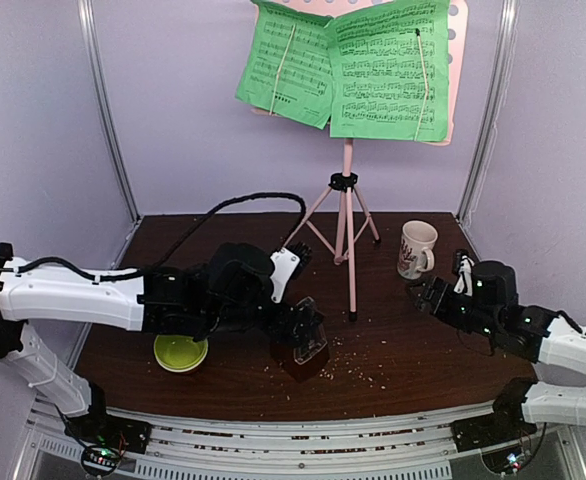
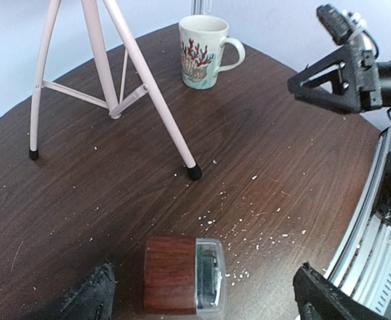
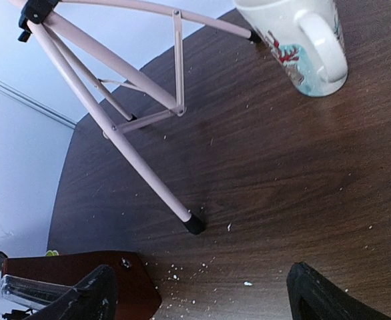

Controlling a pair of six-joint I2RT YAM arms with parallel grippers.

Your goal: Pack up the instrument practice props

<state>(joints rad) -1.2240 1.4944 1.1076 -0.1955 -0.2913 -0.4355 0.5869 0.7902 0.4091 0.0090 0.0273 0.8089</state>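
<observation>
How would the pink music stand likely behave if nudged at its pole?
The music stand probably tips easily: green pages sit high above a narrow base. Its thin legs suggest it is light and might slide on the table.

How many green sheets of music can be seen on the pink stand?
2. The left sheet and the right sheet sit side by side on the stand; more may be hidden behind them.

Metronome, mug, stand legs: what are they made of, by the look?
Metronome: dark red wood-grain body, possibly veneer or print; clear glossy plastic cover. Mug: glazed ceramic, it seems, white and shiny with printed coral motif. Stand legs: thin pink-painted tubes, likely metal, with black rubbery feet.
</observation>
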